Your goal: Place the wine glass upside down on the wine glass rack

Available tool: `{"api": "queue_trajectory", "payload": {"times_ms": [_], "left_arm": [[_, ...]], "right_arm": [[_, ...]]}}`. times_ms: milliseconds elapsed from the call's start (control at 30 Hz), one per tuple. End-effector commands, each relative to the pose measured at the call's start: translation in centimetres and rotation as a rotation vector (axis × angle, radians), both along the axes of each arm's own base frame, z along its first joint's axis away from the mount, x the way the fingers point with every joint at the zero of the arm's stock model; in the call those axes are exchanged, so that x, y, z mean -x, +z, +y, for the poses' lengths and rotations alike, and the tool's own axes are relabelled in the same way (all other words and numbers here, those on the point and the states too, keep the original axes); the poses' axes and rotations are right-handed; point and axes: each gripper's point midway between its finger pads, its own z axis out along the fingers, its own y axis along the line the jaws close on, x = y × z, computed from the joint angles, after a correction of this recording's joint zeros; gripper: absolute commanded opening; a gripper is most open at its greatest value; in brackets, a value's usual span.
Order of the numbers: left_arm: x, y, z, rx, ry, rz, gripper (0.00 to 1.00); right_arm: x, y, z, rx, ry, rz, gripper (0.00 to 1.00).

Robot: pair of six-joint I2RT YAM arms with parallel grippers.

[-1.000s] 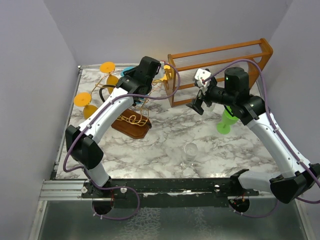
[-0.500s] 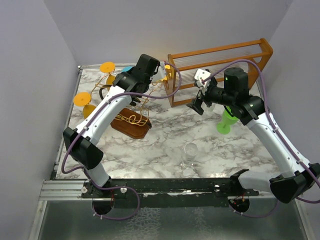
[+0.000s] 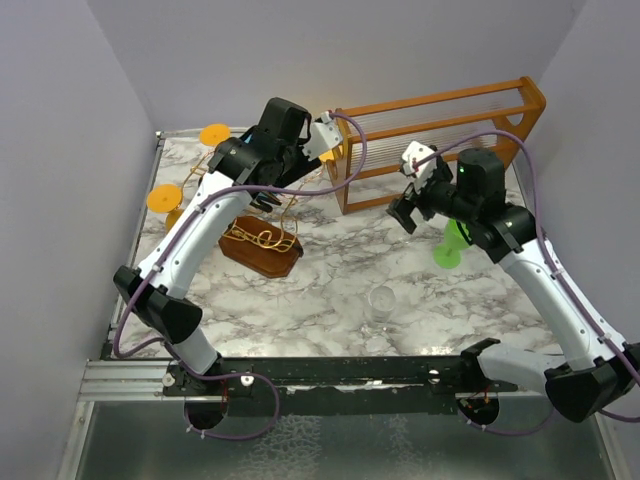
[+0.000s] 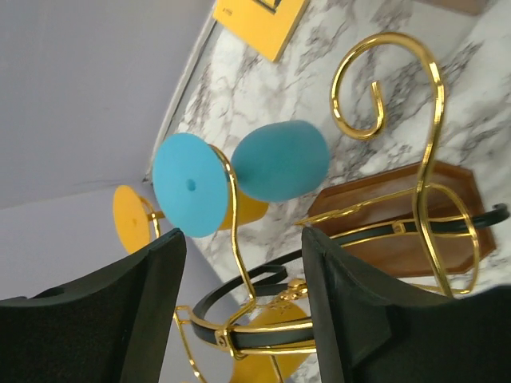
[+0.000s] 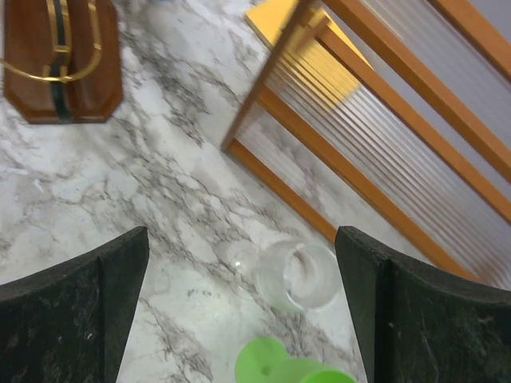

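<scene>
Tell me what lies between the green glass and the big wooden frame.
A clear glass, on the marble table between the green glass and the frame; the right wrist view shows it.

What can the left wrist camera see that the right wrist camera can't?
Only the left wrist camera sees the blue wine glass hanging on the wine glass rack, and the orange glasses near it. Only the right wrist camera sees the big wooden frame, a clear glass and a green glass. Both see the rack's brown base and the marble table.
</scene>
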Motion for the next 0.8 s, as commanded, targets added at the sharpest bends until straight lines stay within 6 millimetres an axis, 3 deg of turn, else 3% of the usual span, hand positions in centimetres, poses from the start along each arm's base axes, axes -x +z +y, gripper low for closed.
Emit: {"api": "queue_trajectory", "payload": {"times_ms": [0,167,267,367,467,633,767], "left_arm": [[3.2,3.1,-2.3,0.251,-0.094,0.0,0.67],[4.8,5.2,-3.0,0.392,-0.123,0.002,0.75],[5.5,5.7,-3.7,0.44,-0.15,0.029,0.77],[6.3,5.4,-4.5,0.474,-0.18,0.079,0.86],[6.9,5.5,-4.6,0.515,-0.194,0.099,0.9],[7.1,6.3,-2.6,0.562,-0.15,0.056,0.96],[7.3,5.9,-1.6,0.603,-0.132,0.057,0.98]], "right_arm": [[-1.6,1.7,-5.1,-0.074,-0.229,-0.038,1.0],[-3.0,2.9,-11.8,-0.16,-0.438,-0.027,1.0],[-3.5,2.4,-16.1,-0.161,-0.572,-0.013,0.97],[-3.2,1.5,-19.0,-0.129,-0.674,-0.001,0.9],[-2.8,-0.6,-20.5,-0.061,-0.745,0.048,0.82],[-2.1,-5.4,-20.4,-0.011,-0.739,0.188,0.74],[-1.9,-8.1,-21.6,0.06,-0.783,0.251,0.67]]}}
